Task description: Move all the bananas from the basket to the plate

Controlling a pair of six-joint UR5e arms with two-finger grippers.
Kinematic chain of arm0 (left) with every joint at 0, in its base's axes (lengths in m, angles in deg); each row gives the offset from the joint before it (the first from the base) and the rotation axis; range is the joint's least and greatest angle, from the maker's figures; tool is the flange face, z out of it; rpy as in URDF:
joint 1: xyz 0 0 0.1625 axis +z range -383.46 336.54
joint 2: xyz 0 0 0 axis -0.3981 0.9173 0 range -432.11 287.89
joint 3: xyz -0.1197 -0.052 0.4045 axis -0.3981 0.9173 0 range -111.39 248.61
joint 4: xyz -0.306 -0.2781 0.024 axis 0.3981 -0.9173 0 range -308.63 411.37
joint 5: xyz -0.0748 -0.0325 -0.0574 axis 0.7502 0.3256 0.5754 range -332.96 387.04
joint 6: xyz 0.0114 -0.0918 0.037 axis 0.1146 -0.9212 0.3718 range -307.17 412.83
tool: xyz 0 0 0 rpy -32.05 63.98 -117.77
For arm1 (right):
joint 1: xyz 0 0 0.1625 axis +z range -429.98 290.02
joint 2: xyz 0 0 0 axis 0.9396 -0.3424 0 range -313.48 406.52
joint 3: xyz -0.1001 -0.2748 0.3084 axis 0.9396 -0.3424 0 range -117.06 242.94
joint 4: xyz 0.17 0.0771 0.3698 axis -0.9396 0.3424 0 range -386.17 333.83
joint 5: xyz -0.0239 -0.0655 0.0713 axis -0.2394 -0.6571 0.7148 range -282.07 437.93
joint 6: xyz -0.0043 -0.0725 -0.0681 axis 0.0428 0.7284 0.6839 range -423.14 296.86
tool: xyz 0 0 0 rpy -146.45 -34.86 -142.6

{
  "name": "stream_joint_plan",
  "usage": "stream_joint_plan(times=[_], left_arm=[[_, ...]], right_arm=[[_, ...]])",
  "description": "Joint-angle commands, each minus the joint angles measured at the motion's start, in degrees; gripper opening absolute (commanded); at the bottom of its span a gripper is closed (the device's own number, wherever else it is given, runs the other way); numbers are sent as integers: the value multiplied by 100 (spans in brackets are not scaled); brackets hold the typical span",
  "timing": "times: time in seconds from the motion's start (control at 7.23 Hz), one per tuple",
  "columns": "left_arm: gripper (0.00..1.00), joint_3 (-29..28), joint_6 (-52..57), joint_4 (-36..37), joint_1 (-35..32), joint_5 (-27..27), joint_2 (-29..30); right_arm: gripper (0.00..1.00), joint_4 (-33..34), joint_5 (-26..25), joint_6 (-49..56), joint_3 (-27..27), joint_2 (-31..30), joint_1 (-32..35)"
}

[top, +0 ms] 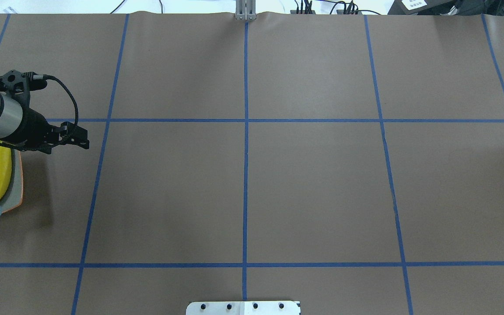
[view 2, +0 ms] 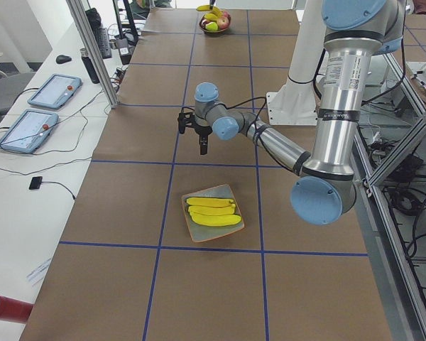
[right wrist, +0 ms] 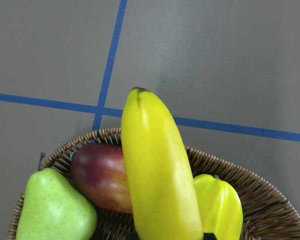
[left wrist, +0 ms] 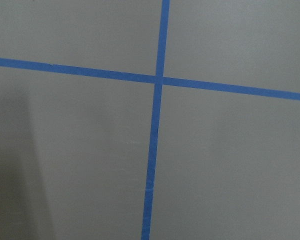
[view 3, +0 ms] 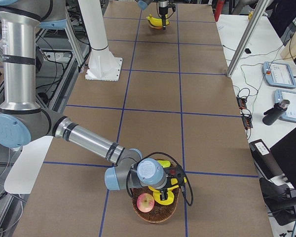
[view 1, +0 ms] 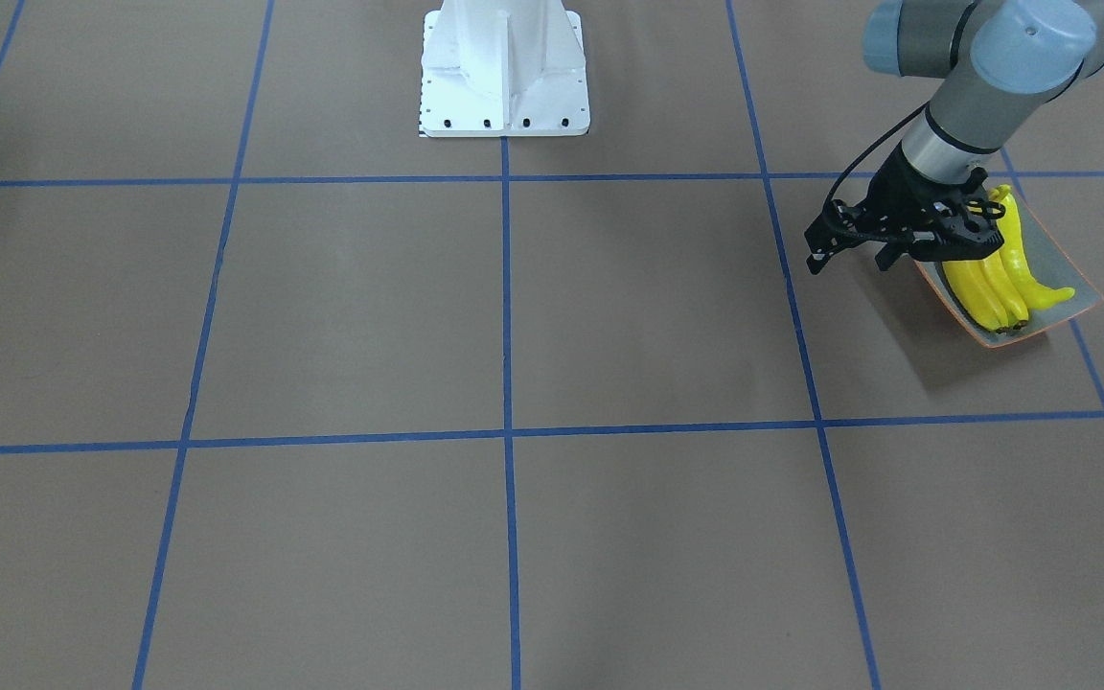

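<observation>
Bananas, three by our count, lie side by side in the plate, which sits on the brown counter at the robot's left end. We see the left end effector hanging just beside the plate, over bare paper and touching nothing. Its two fingers are spread apart with nothing between them, and its wrist camera looks down only on a crossing of blue tape lines. A fourth banana is at the counter's far right end, well apart from the plate. It is over the wicker basket, with its dark tip reaching past the basket's rim. Beside it in the basket we make out a green pear, a dark red fruit and a ribbed yellow fruit. The right end effector is over the basket. In its wrist view the dark fingertips show at the bottom edge, one on either side of the fourth banana and closed against it.
</observation>
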Motion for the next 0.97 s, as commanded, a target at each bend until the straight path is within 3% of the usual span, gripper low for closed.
stream_joint_plan(times=[0.0,0.28,0.69,0.83], left_arm=[[100,2,-149,-17,7,0,38],[100,2,-237,-8,7,9,126],[99,11,-246,-34,7,79,240],[100,37,-246,-43,7,88,301]], right_arm=[[0,19,-7,107,-3,8,142],[0,613,-7,518,232,69,458],[0,3316,55,786,1952,427,705],[0,3559,194,385,2166,586,479]])
